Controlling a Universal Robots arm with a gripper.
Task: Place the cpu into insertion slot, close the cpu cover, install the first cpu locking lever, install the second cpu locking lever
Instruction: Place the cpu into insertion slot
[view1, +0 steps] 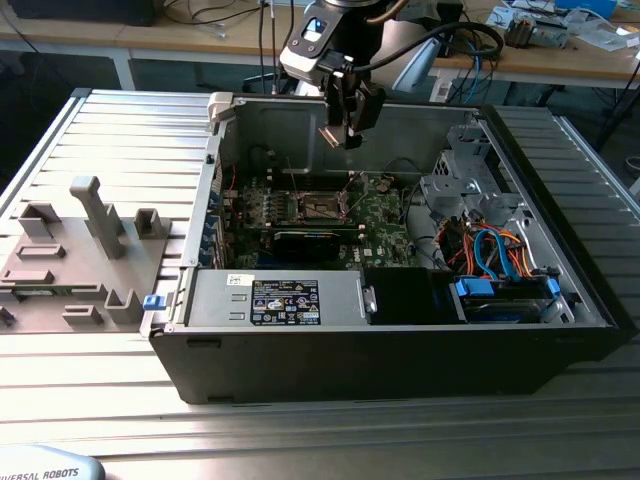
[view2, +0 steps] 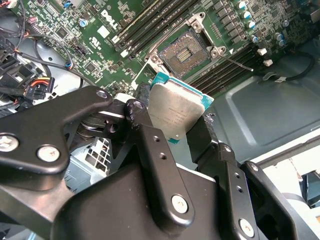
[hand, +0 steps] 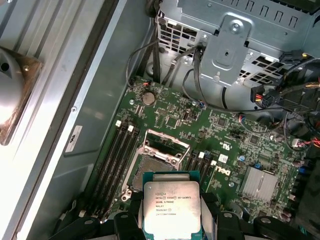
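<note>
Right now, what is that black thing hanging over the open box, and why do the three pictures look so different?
The black thing is a robot arm's gripper, a claw with two fingers. It pinches a small silver square chip, the computer's brain, and holds it in the air above an open computer case. One picture comes from a camera standing off to the side, so you see the whole case on a ribbed metal table, with grey plastic holders on the exterior view's left. The other two come from cameras riding on the arm, looking down past the chip. Below it is the green board with a dark square socket, uncovered and without a chip.
</note>
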